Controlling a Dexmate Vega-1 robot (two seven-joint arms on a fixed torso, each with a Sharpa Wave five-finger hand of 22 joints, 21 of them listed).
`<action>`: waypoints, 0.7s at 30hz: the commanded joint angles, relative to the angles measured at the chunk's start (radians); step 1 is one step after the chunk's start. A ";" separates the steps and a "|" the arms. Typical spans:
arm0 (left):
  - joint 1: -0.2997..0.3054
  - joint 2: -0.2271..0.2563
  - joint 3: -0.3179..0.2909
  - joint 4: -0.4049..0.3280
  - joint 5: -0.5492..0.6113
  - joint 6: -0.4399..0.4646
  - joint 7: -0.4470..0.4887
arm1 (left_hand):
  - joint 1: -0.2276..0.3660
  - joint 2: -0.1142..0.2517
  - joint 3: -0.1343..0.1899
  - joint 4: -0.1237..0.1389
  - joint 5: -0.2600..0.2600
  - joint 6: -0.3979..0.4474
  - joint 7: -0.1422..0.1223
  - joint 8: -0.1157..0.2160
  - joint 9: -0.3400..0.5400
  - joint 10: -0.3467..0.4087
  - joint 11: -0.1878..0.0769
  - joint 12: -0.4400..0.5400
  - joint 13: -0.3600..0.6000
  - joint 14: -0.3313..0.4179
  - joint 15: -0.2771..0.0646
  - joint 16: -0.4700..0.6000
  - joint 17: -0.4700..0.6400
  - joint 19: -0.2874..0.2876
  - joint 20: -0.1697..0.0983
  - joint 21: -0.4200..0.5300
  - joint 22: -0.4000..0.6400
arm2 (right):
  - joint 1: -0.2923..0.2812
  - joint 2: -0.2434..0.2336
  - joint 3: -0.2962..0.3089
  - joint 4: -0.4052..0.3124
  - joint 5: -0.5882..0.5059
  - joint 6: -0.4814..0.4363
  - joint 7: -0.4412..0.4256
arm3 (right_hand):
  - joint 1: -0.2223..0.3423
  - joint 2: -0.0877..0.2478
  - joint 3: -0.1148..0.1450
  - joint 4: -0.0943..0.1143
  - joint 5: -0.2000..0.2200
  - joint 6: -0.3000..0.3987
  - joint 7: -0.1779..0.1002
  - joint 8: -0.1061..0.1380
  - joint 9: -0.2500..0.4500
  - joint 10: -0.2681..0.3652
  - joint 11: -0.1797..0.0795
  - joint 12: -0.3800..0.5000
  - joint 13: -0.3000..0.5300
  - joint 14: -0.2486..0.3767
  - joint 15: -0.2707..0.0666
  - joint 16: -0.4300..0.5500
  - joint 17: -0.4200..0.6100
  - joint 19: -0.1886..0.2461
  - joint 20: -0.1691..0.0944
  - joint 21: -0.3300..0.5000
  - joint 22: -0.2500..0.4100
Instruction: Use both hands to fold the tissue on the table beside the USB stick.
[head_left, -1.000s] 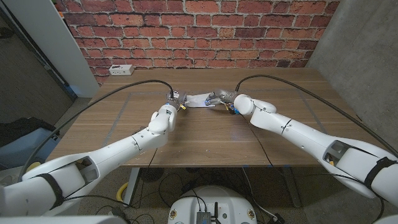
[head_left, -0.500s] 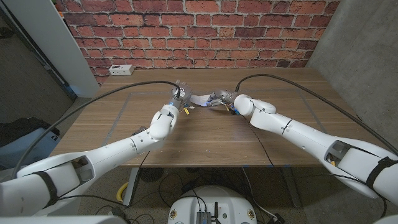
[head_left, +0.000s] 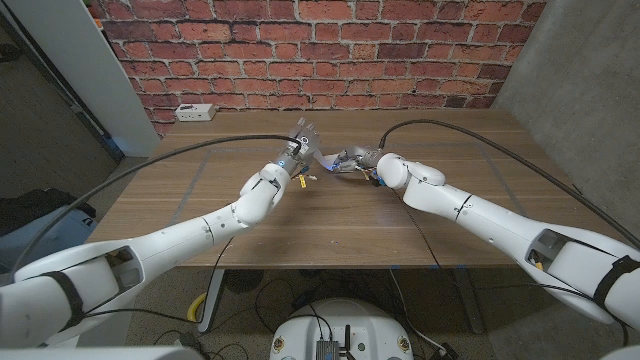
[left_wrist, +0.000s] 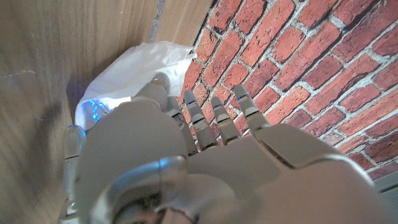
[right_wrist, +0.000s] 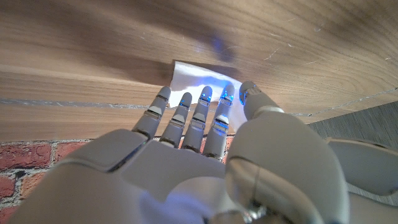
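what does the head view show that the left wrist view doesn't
Head view alone: the right hand on the tissue's other end, both arms, the whole table, and a small white box at its far left corner. Left wrist view alone: a close look at the tissue bunched up against the left hand's fingers. Both: the left hand, the white tissue and the brick wall.

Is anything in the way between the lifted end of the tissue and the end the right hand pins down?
Nothing visible. The left hand holds one end of the thin white tissue raised off the wooden table; the right hand presses the other end. Only tissue shows between them. The USB stick cannot be made out.
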 joint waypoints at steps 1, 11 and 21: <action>-0.033 -0.002 -0.004 0.040 0.141 -0.103 0.046 | -0.012 0.001 0.000 0.002 -0.001 0.004 -0.011 -0.003 0.005 0.007 -0.009 0.001 0.003 0.014 -0.090 -0.001 0.003 0.003 -0.012 0.006 0.005 | -0.012 -0.010 0.004 -0.027 -0.010 -0.017 0.007 | -0.007 0.003 0.009 -0.001 0.002 -0.006 -0.001 -0.002 0.002 0.000 -0.001 -0.003 0.002 0.006 -0.037 -0.003 0.001 -0.002 0.000 0.002 0.003; -0.075 -0.014 0.014 0.114 0.190 -0.174 0.218 | -0.018 0.001 -0.001 0.002 -0.002 0.017 -0.019 -0.007 0.005 0.023 -0.021 0.001 0.003 0.029 -0.111 -0.001 0.003 0.010 -0.027 0.011 0.004 | -0.011 -0.005 0.001 -0.027 -0.015 -0.025 0.011 | -0.011 0.001 0.012 -0.002 0.002 -0.010 0.000 -0.007 0.002 -0.004 -0.002 -0.008 0.002 0.006 -0.038 -0.004 -0.001 -0.002 0.001 0.002 0.003; -0.110 -0.039 0.044 0.190 0.167 -0.238 0.334 | -0.031 -0.003 -0.003 0.005 -0.004 0.019 -0.038 -0.015 0.004 0.052 -0.030 0.004 0.002 0.052 -0.127 0.001 0.004 0.017 -0.036 0.018 0.003 | -0.002 -0.001 -0.003 -0.020 -0.021 -0.033 0.018 | -0.015 -0.001 0.016 -0.003 0.002 -0.022 0.006 -0.013 0.002 -0.012 0.005 -0.017 0.001 0.002 -0.035 -0.007 -0.004 -0.003 0.004 0.002 0.003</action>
